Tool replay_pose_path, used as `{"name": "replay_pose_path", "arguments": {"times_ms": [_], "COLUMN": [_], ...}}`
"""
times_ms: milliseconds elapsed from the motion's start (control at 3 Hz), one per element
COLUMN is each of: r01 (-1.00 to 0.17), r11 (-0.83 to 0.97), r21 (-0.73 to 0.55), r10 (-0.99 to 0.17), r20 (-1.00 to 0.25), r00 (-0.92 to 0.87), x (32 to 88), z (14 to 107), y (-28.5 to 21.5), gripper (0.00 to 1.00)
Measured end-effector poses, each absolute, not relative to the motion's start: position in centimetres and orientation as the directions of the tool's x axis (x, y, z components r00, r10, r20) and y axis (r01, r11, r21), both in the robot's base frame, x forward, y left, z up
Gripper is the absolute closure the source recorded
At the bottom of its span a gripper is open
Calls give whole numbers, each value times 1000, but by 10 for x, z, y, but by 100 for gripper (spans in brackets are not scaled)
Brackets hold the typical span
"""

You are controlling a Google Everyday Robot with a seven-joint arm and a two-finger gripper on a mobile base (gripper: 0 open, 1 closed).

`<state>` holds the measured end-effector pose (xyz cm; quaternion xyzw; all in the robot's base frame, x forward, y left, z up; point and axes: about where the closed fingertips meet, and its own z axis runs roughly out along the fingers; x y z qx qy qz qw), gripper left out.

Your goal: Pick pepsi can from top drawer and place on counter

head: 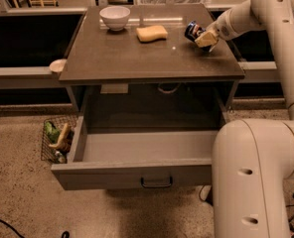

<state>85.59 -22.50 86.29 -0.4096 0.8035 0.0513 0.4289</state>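
So the tool is up over the right rear part of the desk, opening around the pepsi can. The can is tipped over at an angle with its silver end pointing up and left, dark blue side showing. It's right down at the desk surface, but I honestly can't tell if the bottom edge is touching or just off it. The arm comes in from the upper right. A yellow sponge sits near the can on its left, and a white bowl is further left toward the back. Below, the top drawer is pulled way out, grey floor showing, dark handle in the middle of the front panel. The robot's big white body is just beside the drawer's right end. A wire basket with some stuff in it sits on the floor to the left of the drawer.
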Motion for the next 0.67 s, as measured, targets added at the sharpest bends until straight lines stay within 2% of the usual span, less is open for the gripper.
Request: {"name": "replay_pose_path", "arguments": {"times_ms": [333,667], "r01": [-706,-704], "r11": [653,648], "r21": [-273,-291], "r10": [-622,-626], "r20": [-725,-730], "r00": [-295,-274], "x": [856,855], "z": [864,873], "y": [-225,-229], "gripper": [0,0]}}
